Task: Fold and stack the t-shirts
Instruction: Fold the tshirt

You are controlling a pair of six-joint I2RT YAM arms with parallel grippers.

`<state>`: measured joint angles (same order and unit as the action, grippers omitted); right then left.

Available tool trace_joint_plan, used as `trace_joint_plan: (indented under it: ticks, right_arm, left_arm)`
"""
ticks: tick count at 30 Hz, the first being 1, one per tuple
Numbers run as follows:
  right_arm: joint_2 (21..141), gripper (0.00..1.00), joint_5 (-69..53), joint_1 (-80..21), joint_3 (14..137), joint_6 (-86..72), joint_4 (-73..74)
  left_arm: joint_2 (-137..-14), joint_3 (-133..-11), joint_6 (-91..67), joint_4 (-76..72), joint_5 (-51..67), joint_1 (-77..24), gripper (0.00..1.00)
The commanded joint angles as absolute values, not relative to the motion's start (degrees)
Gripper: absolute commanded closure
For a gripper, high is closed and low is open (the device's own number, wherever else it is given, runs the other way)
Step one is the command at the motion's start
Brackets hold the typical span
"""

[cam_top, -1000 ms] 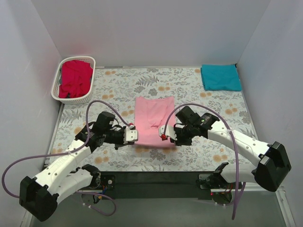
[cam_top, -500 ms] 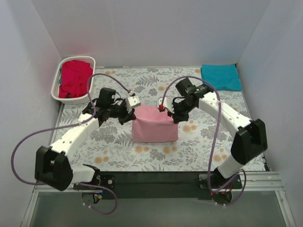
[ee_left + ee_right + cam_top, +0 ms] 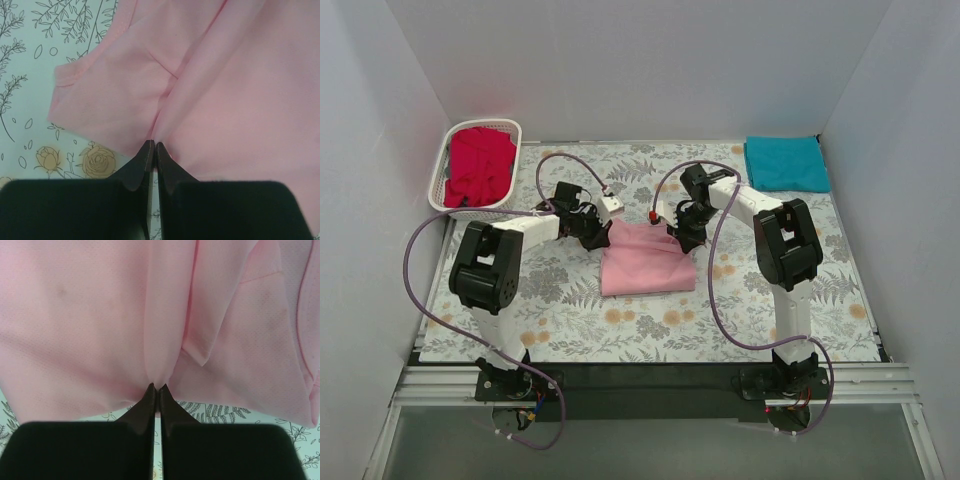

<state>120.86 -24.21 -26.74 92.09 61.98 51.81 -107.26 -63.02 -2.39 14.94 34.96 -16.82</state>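
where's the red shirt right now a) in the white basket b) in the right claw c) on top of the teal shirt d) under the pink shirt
A: the red t-shirt lies bunched inside the white basket at the far left corner of the table, while the right claw is shut on the pink t-shirt.

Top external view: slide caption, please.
Left claw and right claw pinch the pink t-shirt along its far edge; red t-shirt in basket, teal t-shirt folded.
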Motion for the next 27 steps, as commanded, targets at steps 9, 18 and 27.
trace_joint_plan:
  ticks: [9,18,27]
  right_arm:
    - [104.7,0.99,-32.6,-32.3,68.8,51.8,45.0]
    - [94.0,0.52,-38.9,-28.2,70.2,40.3,45.4]
    - [106.4,0.78,-54.1,-27.4,82.0,23.5,42.9]
  left_arm:
    - [-84.6,-46.9,-0.4,23.8,39.5,-18.5,1.0]
    - [-67.5,-45.3,0.9,31.4,44.6,-21.0,0.43]
    - [-77.7,-51.4,5.0,26.8,46.8,-28.9,0.54]
